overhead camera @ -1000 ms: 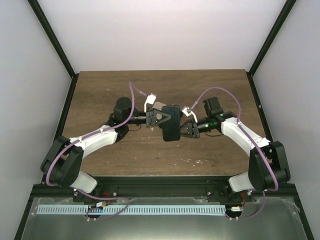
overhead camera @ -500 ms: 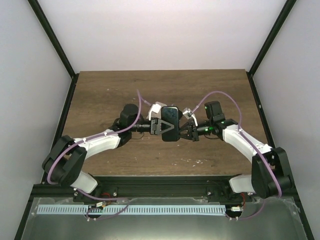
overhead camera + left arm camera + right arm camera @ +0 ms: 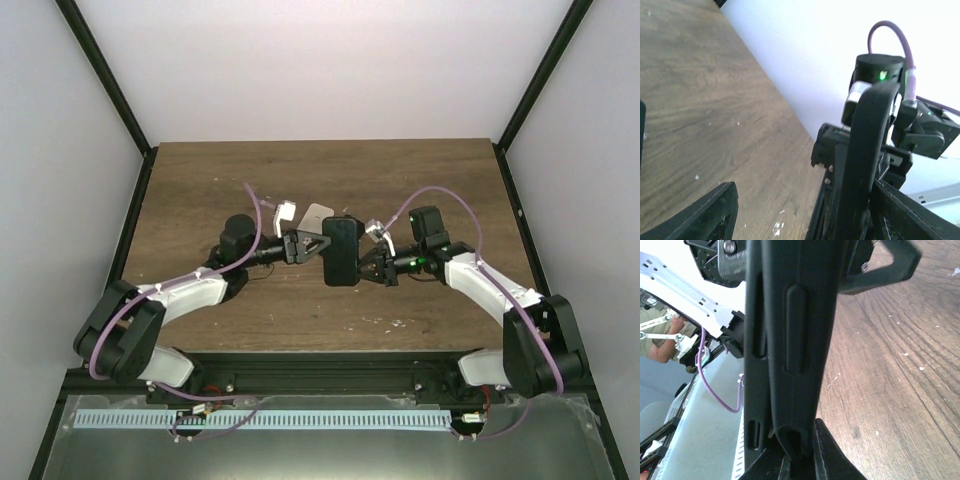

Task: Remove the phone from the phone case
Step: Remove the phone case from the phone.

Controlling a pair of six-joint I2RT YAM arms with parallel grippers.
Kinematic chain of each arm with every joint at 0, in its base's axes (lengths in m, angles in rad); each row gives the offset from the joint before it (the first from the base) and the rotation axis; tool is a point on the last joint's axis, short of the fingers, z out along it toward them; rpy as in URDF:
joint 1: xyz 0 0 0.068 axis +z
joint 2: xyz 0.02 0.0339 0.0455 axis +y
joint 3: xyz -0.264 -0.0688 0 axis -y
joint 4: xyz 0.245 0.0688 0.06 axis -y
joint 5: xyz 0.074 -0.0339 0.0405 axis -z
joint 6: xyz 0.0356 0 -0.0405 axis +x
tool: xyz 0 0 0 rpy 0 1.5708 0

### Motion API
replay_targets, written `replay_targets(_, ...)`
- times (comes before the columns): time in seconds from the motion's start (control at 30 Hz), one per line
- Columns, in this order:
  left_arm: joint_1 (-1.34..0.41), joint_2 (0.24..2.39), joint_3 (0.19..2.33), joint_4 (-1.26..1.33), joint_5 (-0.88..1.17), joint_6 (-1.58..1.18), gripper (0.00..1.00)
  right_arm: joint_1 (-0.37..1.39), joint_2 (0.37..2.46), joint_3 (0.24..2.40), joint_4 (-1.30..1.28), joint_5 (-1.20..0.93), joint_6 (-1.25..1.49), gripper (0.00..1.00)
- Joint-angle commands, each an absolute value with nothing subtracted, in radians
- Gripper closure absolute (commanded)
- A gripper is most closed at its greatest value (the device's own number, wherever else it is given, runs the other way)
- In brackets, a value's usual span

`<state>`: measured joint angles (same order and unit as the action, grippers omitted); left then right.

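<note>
Phone case (image 3: 342,252), black with raised side buttons, sits pinched in the right gripper (image 3: 365,265); left gripper (image 3: 318,245) spread wide.

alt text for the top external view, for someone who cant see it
A black cased phone is held between two robot arms over the middle of a brown wooden table. The right gripper is shut on its right edge, while the left gripper stands open at its left edge.

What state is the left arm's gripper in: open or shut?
Open. In its wrist view the left gripper's jaws stand far apart, not clamping the black rectangular cased phone.
</note>
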<state>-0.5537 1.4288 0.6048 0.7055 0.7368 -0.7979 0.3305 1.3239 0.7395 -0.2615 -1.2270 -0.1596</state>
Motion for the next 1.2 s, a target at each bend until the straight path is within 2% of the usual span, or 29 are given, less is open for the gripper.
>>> replay_targets(0.0,-0.549,1.443,0.675,0.743,0.721,-0.775,0.27,0.335,1.299,0.755,-0.256,-1.35,-0.22,0.99)
replay_targets(0.1,-0.547,1.48,0.712,0.785,0.762,-0.799,0.32,0.335,1.296,0.756,-0.267,-1.354,-0.227,0.99)
replay_targets(0.4,-0.547,1.55,0.719,0.992,0.846,-0.921,0.85,0.335,1.304,0.761,-0.288,-1.354,-0.236,0.99)
replay_targets(0.5,-0.548,1.566,0.707,1.044,0.859,-0.95,0.96,0.335,1.303,0.775,-0.295,-1.369,-0.238,0.98)
replay_targets(0.53,-0.547,1.573,0.703,1.064,0.866,-0.962,0.99,0.335,1.303,0.785,-0.297,-1.374,-0.235,0.94)
replay_targets(0.6,-0.548,1.592,0.688,1.149,0.879,-1.013,1.0,0.335,1.305,0.813,-0.305,-1.392,-0.228,0.78)
replay_targets(0.63,-0.547,1.607,0.683,1.194,0.891,-1.043,1.0,0.336,1.31,0.828,-0.312,-1.406,-0.226,0.74)
replay_targets(0.77,-0.548,1.67,0.67,1.339,0.913,-1.156,1.0,0.335,1.341,0.902,-0.333,-1.474,-0.222,0.66)
replay_targets(1.03,-0.557,1.72,0.654,1.365,0.904,-1.178,1.0,0.335,1.346,0.959,-0.325,-1.559,-0.204,0.63)
replay_targets(1.07,-0.561,1.721,0.655,1.349,0.902,-1.171,1.0,0.335,1.343,0.957,-0.307,-1.555,-0.186,0.64)
replay_targets(1.17,-0.579,1.727,0.667,1.3,0.897,-1.143,1.0,0.335,1.344,0.95,-0.262,-1.546,-0.138,0.76)
